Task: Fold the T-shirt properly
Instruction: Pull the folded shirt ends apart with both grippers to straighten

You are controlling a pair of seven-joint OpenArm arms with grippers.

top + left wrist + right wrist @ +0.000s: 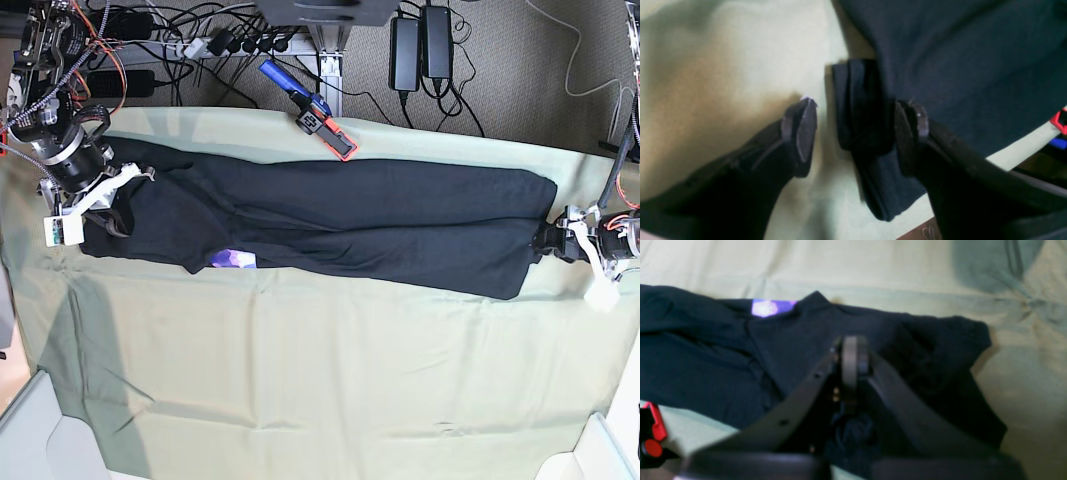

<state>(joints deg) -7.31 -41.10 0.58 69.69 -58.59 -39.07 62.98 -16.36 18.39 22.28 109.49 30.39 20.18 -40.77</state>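
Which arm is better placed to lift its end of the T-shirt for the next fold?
Right. The right hand is shut on the T-shirt; the left hand stands open around a bunched edge.

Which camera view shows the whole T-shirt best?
The base view: the T-shirt lies there as one long black band across the green cloth, both ends visible. The right wrist view shows only one end with a purple patch of print; the left wrist view shows only a bunched end.

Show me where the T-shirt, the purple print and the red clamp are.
T-shirt (380, 225), base view, middle of the black cloth.
Purple print (232, 259), base view, patch at the near edge.
Red clamp (333, 133), base view, its red end.
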